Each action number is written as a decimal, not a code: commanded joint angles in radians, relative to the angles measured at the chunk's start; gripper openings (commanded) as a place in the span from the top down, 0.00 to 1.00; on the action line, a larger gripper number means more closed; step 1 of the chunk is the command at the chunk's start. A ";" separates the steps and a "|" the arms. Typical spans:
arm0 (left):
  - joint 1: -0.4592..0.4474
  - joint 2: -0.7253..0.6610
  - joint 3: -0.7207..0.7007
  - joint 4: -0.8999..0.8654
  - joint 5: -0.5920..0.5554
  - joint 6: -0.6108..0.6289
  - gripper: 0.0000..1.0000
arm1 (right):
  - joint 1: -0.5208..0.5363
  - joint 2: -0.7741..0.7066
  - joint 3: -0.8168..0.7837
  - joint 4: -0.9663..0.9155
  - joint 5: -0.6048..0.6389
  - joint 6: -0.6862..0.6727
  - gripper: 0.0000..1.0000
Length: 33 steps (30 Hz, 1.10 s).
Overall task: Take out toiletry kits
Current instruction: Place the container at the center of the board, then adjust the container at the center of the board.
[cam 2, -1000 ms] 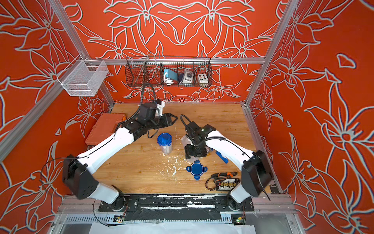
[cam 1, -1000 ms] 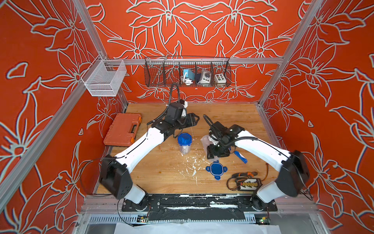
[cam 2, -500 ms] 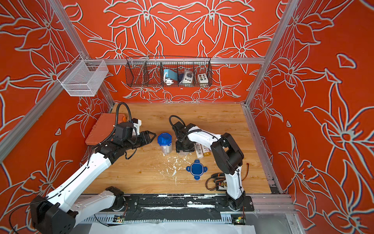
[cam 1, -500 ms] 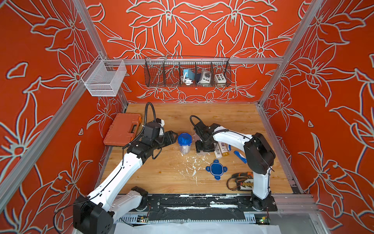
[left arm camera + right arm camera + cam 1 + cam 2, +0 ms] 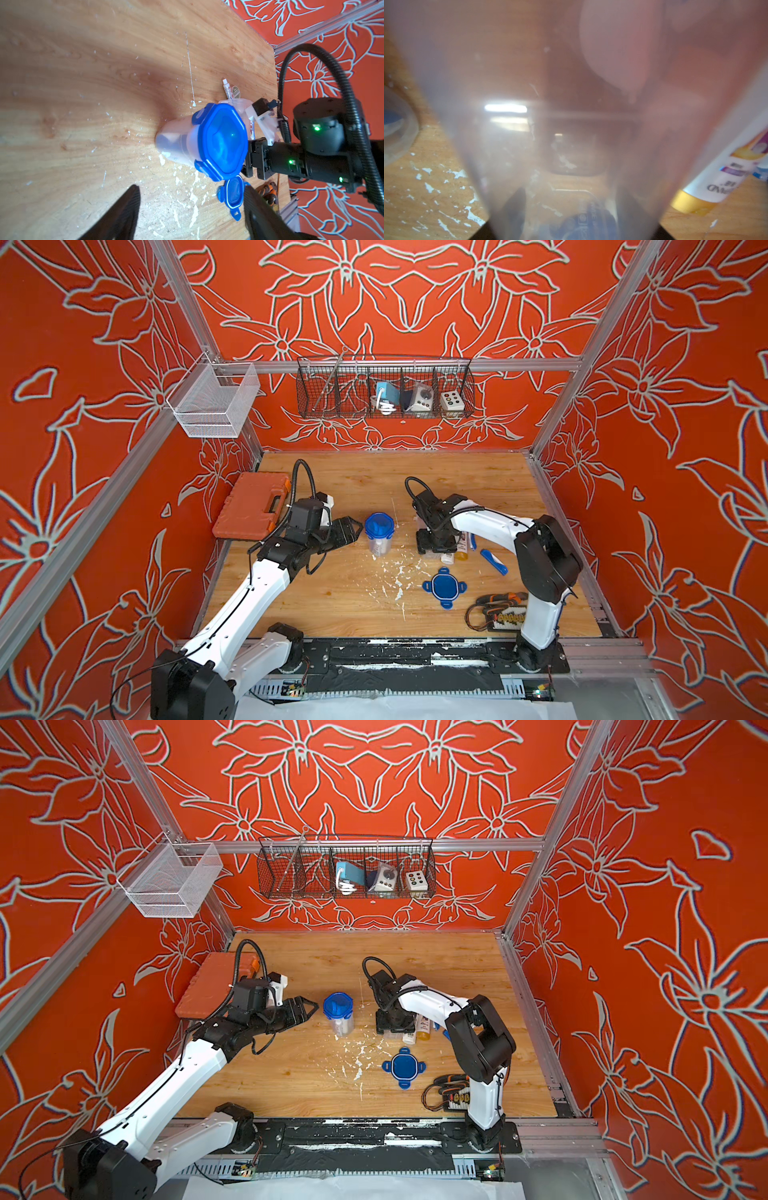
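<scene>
- On the white bottle with a gold cap (image 5: pixel 716 176) we see an orange-and-purple graphic and dark lettering, upside down in the right wrist view. Only stray letters come through, and we read no brand.
- The bottom of the open clear tub (image 5: pixel 571 104) has embossed lettering, too blurred to read.
- The small tube (image 5: pixel 226 89) carries red print that we cannot make out. The round tin (image 5: pixel 236 94) just beside it shows no legible text.
- These kit pieces lie on the wooden surface (image 5: pixel 353 605) around the open tub, and the blue-and-white folding toothbrush (image 5: pixel 493 562) lies a little further towards the right wall.
- The right gripper (image 5: pixel 434 546) points down, its jaws on either side of the open tub. We cannot tell whether they press it or have let go.
- The left gripper (image 5: pixel 356 533) is spread apart and empty, just beside the lidded clear tub (image 5: pixel 378 531) without touching it.
- A loose blue lid (image 5: pixel 444 587) lies nearer the front, apart from both tubs.
- A second ago the right gripper held the open tub further to the front and right, and no bottles lay beside it. Now the tub is down and the bottles lie out.
- A second ago the left arm reached high towards the back. It has since dropped low and drawn in beside the lidded tub.
- The lidded tub, the loose lid and the toothbrush have kept their places.
</scene>
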 commanded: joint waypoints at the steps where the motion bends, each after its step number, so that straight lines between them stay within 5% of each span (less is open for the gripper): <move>1: 0.036 0.021 0.002 0.026 0.097 0.002 0.24 | 0.008 -0.076 0.012 -0.032 -0.050 -0.053 0.20; 4: 0.062 0.062 0.026 0.030 0.141 0.025 0.24 | 0.010 -0.187 -0.012 -0.021 -0.032 -0.066 0.10; 8: 0.074 0.122 0.063 0.046 0.173 0.053 0.23 | 0.010 -0.333 -0.044 0.057 -0.050 -0.100 0.10; 9: 0.074 0.134 0.070 0.054 0.182 0.053 0.25 | 0.009 -0.352 -0.046 0.082 -0.065 -0.106 0.15; 14: 0.073 0.196 0.103 0.123 0.223 0.081 0.28 | 0.008 -0.240 0.100 0.037 -0.144 -0.144 0.68; 17: 0.066 0.235 0.123 0.135 0.208 0.122 0.30 | 0.011 -0.155 0.171 0.039 -0.203 -0.132 0.81; 24: 0.022 0.327 0.167 0.138 0.175 0.163 0.45 | 0.023 -0.048 0.240 0.079 -0.272 -0.095 0.83; 33: -0.090 0.364 0.198 0.091 -0.006 0.198 0.49 | 0.041 0.044 0.356 0.032 -0.234 -0.115 0.80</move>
